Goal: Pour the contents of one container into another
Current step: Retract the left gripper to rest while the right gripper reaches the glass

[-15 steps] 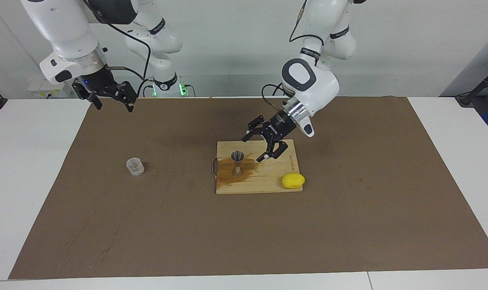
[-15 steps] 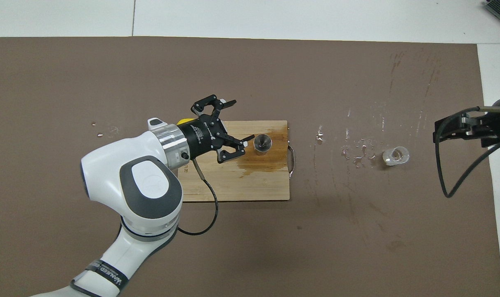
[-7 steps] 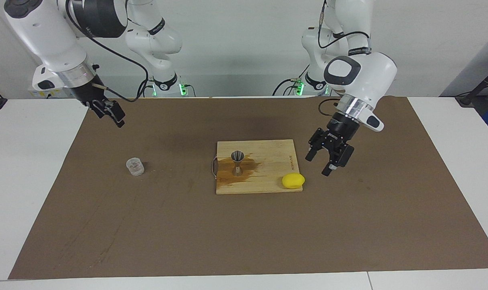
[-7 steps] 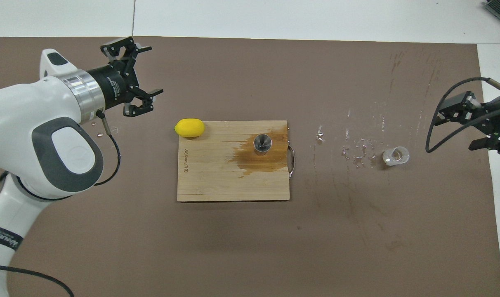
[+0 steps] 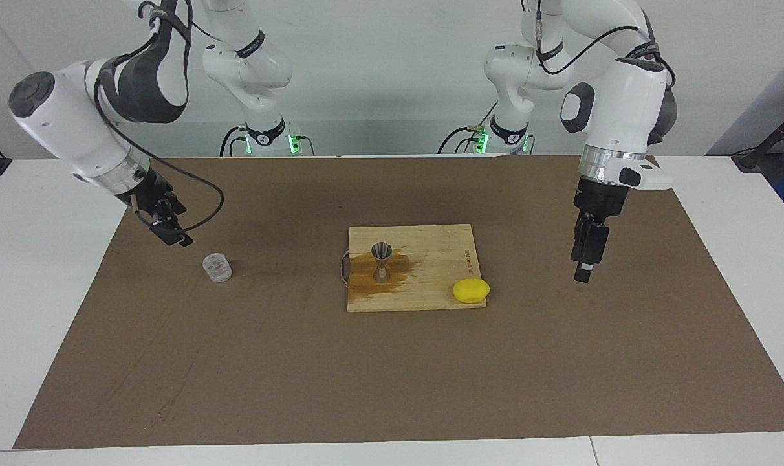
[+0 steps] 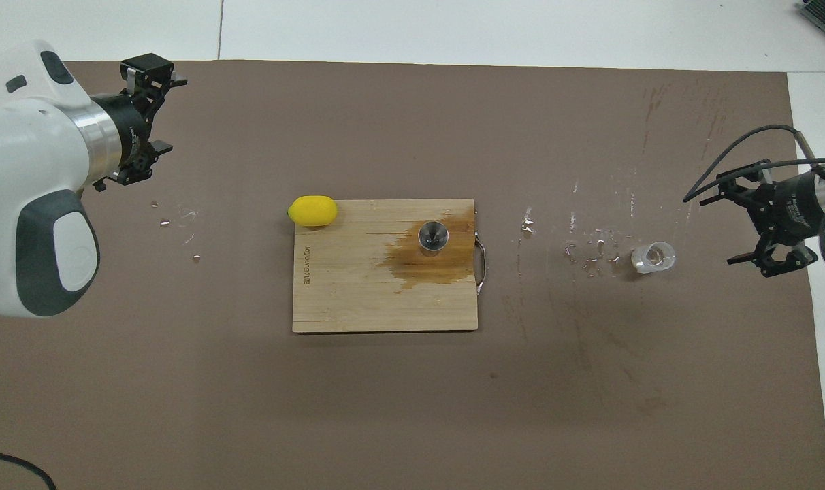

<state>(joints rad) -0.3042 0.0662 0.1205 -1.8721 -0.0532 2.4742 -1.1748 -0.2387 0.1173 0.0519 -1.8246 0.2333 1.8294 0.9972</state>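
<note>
The container, a small clear glass cup (image 5: 217, 267) (image 6: 653, 257), stands on the brown mat toward the right arm's end of the table. The other container, a steel hourglass jigger (image 5: 382, 260) (image 6: 433, 235), stands upright on a wooden board (image 5: 431, 243) (image 6: 358, 299), on a dark wet stain. My right gripper (image 5: 174, 236) (image 6: 717, 230) hangs open and empty high over the table near the cup, not touching it. My left gripper (image 5: 583, 266) (image 6: 162, 109) points down over the bare mat, past the board toward the left arm's end, open and empty.
A yellow lemon (image 5: 471, 290) (image 6: 312, 210) lies at the board's corner toward the left arm's end. Water drops (image 6: 589, 252) dot the mat between the cup and the board. A metal handle (image 6: 481, 262) sticks out of the board's edge on the cup's side.
My left gripper swung away from the jigger, off the board, out toward the left arm's end, and now points down. My right gripper came down and closer to the glass cup.
</note>
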